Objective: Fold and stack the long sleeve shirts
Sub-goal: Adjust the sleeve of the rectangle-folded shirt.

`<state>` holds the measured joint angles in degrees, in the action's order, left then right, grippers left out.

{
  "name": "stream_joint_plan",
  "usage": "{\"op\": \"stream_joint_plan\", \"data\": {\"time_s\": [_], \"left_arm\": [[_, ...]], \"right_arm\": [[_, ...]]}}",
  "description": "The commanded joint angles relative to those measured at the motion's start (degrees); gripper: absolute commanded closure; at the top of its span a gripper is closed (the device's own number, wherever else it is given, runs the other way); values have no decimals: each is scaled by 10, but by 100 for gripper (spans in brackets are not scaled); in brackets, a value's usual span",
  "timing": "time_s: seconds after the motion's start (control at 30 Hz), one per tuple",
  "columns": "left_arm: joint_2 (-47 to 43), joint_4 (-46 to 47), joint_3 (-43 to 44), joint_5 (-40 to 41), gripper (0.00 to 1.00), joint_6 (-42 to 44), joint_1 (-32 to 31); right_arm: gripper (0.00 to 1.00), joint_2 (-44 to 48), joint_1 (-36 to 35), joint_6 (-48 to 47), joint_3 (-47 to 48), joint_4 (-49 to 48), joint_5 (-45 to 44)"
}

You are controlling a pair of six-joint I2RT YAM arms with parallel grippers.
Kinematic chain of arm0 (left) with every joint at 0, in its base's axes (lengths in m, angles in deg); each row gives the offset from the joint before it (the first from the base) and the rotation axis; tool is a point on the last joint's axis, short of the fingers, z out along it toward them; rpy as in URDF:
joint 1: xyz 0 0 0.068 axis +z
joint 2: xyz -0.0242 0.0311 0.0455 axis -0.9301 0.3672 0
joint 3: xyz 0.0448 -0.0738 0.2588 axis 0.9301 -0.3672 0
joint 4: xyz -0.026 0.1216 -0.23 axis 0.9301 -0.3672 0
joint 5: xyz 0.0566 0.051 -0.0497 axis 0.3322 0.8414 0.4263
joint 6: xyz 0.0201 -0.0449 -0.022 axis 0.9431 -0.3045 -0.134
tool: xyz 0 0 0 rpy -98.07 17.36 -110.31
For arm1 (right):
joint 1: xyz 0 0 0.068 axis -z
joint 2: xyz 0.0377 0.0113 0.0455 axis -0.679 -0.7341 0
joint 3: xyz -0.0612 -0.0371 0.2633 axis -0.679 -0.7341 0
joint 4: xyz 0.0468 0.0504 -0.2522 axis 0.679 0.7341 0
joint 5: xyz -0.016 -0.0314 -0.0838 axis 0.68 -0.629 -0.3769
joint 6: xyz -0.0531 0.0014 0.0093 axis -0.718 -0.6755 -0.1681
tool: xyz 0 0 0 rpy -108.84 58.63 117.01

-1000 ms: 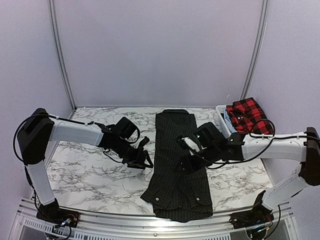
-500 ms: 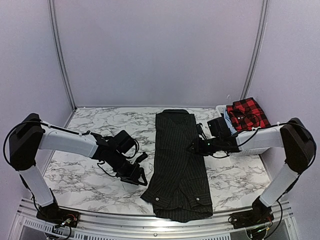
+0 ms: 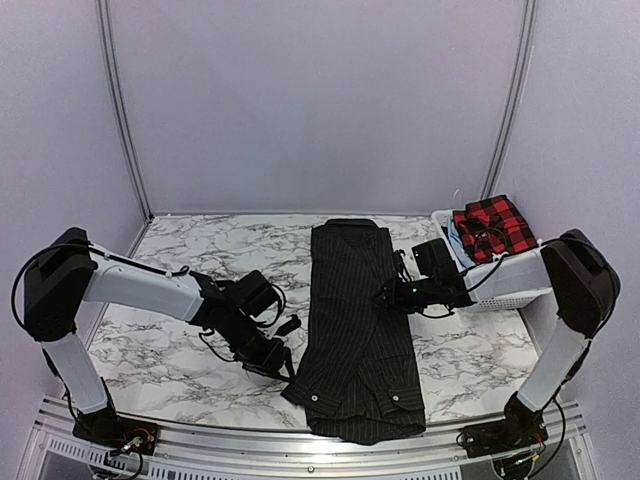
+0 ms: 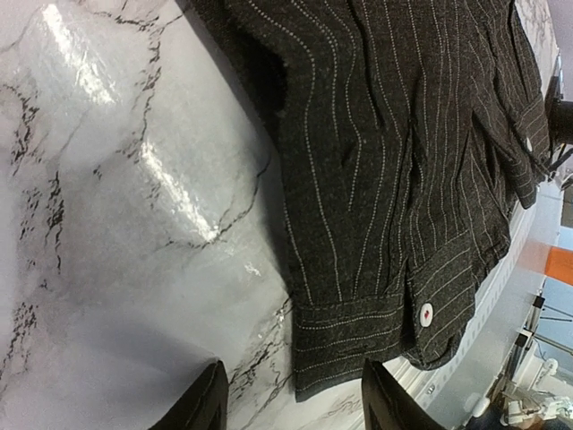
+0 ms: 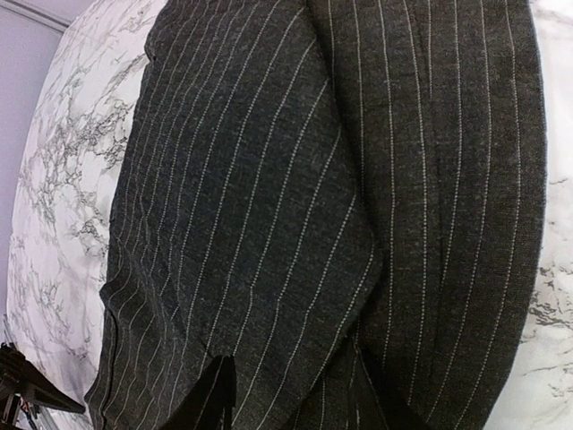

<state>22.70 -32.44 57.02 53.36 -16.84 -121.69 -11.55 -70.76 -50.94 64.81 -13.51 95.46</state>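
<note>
The black pinstriped shirt (image 3: 352,320) lies folded into a long strip down the middle of the table, collar end far, cuffs near. My left gripper (image 3: 285,363) is low at its near left corner. In the left wrist view (image 4: 295,414) it is open and empty, with a buttoned cuff (image 4: 358,345) lying between the fingers (image 4: 204,408). My right gripper (image 3: 384,296) is at the shirt's right edge. In the right wrist view (image 5: 295,403) it is open over the striped cloth (image 5: 269,179). The red-and-black checked shirt (image 3: 492,228) sits in the basket.
The white lattice basket (image 3: 505,288) stands at the far right of the marble table (image 3: 180,240). The table's metal front rail (image 3: 250,440) runs just beyond the shirt's near end. Pale walls close the back and sides.
My left gripper has moved nearer, to the shirt's near left corner. My right gripper has pulled back from the shirt's middle to its right edge, then stayed there.
</note>
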Motion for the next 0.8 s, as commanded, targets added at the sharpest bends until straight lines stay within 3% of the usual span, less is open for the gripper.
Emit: {"op": "stream_joint_plan", "data": {"time_s": [0.0,0.23,0.4,0.6,0.77], "left_arm": [[20,-27,15,11,47,18,-6],[31,-28,26,-10,52,16,-18],[33,-28,35,-33,71,5,-22],[18,-28,57,-59,93,-10,-27],[2,-28,72,-77,99,-22,-30]], "right_arm": [[62,-20,2,10,12,-33,-1],[68,-25,2,13,15,-45,7],[79,-19,2,12,18,-45,7],[100,-12,3,8,28,-36,0],[100,-3,3,-5,45,-15,-16]]}}
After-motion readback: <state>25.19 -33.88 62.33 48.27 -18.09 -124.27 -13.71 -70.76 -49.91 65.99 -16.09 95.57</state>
